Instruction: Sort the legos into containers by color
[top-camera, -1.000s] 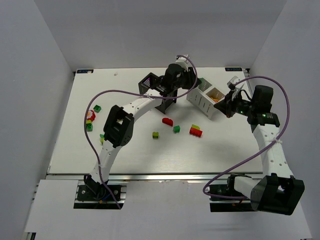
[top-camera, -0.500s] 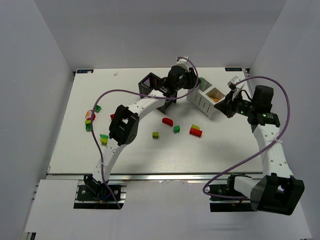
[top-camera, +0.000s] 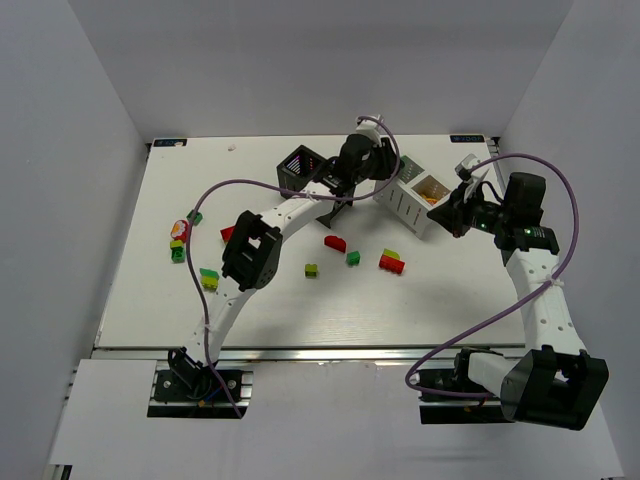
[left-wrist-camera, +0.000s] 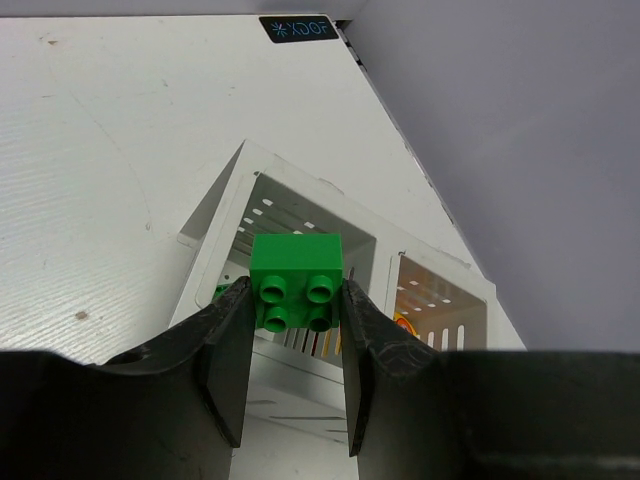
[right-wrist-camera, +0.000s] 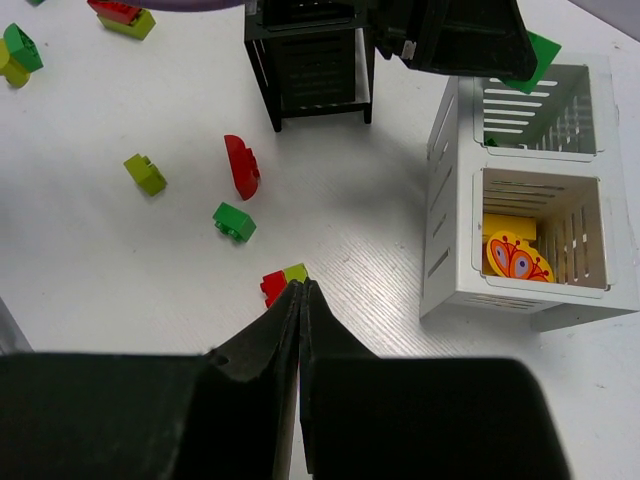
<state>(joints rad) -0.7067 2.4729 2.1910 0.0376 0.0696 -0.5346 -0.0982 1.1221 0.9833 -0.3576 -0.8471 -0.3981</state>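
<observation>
My left gripper (left-wrist-camera: 295, 300) is shut on a green lego (left-wrist-camera: 296, 262) and holds it over the far compartment of the white container (left-wrist-camera: 212, 250). In the top view the left gripper (top-camera: 388, 166) hangs over the white container (top-camera: 405, 207), next to the black container (top-camera: 303, 168). My right gripper (right-wrist-camera: 300, 287) is shut and empty, above a red and yellow-green stack (right-wrist-camera: 283, 281). It shows in the top view (top-camera: 452, 222) to the right of the white container. Its wrist view shows the held green lego (right-wrist-camera: 533, 58) over the white container (right-wrist-camera: 445, 220).
Loose legos lie mid-table: a red arch (top-camera: 335, 241), a green one (top-camera: 353, 258), a red-green stack (top-camera: 391, 262), a yellow-green one (top-camera: 311, 270). More lie at the left (top-camera: 180, 240). A yellow and orange piece (right-wrist-camera: 515, 252) lies in the bin's near compartment. The black container (right-wrist-camera: 310, 60) stands upright.
My left gripper has moved a little to the right with the green lego, further over the white container. Its elbow has shifted right. The right arm has not moved.
</observation>
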